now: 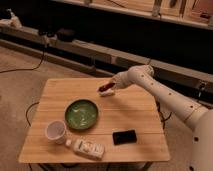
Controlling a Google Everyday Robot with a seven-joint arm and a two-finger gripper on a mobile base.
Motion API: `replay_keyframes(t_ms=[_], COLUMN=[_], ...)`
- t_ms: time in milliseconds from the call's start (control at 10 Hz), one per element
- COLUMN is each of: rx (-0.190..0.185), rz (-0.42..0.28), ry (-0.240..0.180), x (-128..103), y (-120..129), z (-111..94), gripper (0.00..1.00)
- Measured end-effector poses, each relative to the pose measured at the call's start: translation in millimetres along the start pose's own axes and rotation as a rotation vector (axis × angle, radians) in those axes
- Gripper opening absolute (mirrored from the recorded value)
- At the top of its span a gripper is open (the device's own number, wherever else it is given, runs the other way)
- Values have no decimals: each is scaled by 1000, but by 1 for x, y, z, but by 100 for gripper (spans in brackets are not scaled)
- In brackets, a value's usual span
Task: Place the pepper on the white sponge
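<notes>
The dark red pepper is in my gripper at the far middle of the wooden table. It sits right over the white sponge, of which only a small off-white edge shows below the pepper. I cannot tell whether the pepper touches the sponge. My white arm reaches in from the right.
A green plate lies at the table's centre left. A white mug stands at the front left, a white bottle with an orange label lies at the front, and a flat black phone-like object lies front right. A shelf runs behind the table.
</notes>
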Motion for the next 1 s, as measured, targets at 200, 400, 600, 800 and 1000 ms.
replay_keyframes(t_ms=[200, 400, 600, 800, 1000], rx=[-14, -23, -24, -23, -24], rz=[53, 84, 87, 79, 73], ry=[15, 25, 21, 23, 28], x=[18, 27, 28, 30, 33], y=[3, 1, -3, -8, -10], z=[-3, -3, 0, 7, 13], gripper=[10, 10, 10, 10, 10])
